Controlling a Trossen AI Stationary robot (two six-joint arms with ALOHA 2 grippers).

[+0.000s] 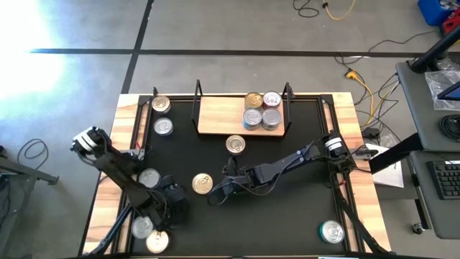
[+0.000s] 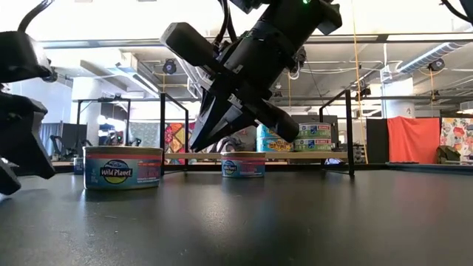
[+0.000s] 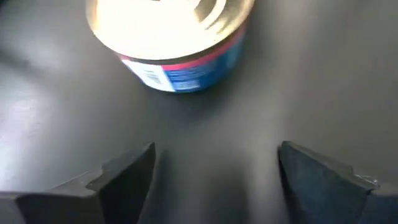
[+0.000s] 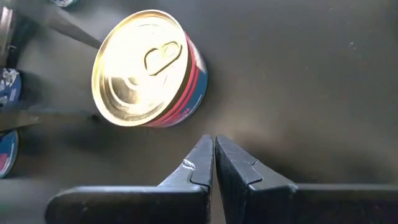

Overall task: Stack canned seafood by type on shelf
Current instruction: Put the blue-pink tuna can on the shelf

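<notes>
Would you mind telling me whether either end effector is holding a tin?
Neither: the left end effector stands open short of a tin; the right end effector is shut, empty.

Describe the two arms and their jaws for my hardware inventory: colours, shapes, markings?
Both arms are dark, jointed links with a white band near the base. The left gripper has blunt, flat, dark grey jaws; the right gripper has wedge-shaped, tapering jaws.

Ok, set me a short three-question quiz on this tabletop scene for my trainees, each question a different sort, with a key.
1. Seen from above, how many tin lids show on the shelf?
2. True or false: the right claw is open.
3. The tin nearest the right claw has a lid that is: A gold, B green, C black.
Key: 1 four; 2 false; 3 A.
</notes>
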